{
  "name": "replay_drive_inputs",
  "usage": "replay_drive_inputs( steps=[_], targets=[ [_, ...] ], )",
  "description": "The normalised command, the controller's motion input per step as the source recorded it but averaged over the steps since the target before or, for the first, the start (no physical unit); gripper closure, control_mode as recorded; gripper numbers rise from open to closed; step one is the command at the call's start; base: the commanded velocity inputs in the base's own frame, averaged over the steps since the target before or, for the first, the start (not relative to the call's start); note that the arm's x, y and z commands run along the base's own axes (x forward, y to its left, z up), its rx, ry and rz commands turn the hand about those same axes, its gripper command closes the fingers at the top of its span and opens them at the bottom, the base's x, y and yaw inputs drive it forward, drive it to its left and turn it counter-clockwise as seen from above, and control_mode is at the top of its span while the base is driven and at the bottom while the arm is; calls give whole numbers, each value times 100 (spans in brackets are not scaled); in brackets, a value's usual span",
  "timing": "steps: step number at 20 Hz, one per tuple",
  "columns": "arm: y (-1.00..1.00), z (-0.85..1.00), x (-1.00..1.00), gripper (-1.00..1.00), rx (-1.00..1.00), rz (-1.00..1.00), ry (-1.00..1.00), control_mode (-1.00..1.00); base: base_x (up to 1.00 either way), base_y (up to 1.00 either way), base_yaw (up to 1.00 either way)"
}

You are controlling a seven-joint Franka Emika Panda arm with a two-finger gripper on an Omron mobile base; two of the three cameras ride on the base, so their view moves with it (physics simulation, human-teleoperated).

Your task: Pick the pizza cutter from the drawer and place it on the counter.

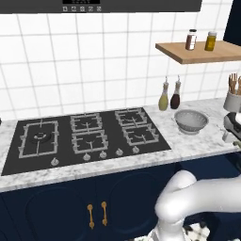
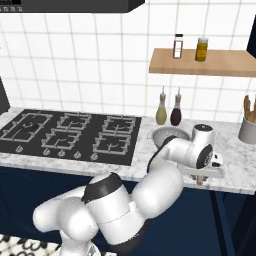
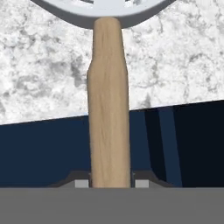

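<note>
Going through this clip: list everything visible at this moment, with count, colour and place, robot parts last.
pizza cutter: 1, pale disc blade with brown wooden handle, held in the gripper over the counter's front edge
counter: 1, white-grey marble, along the wall
hob: 1, black with grey grates and knobs, set into the counter
colander: 1, silver-grey, on the counter right of the hob
bottles: 2, one yellow-green and one dark, by the wall behind the colander
utensil cup: 1, grey with wooden utensils, far right on the counter
shelf: 1, wooden, on the tiled wall
jars: 2, one dark and one yellow, on the shelf
cabinet doors: navy with gold handles, under the hob
gripper: 1, dark fingers, shut on the handle
arm: 1, white
</note>
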Motion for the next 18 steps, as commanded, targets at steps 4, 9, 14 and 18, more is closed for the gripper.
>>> replay_drive_inputs(
  steps=[4, 9, 14, 18],
  targets=[
    [-21, 0, 100, 100, 0, -30, 3, -100, 0, 0, 0],
    [-36, -20, 100, 100, 0, -17, 0, -100, 0, 0, 0],
    [-56, -49, 49, -100, 1, -10, -1, -100, 0, 0, 0],
    [-19, 79, -55, -100, 4, -15, -15, -100, 0, 0, 0]
  ],
)
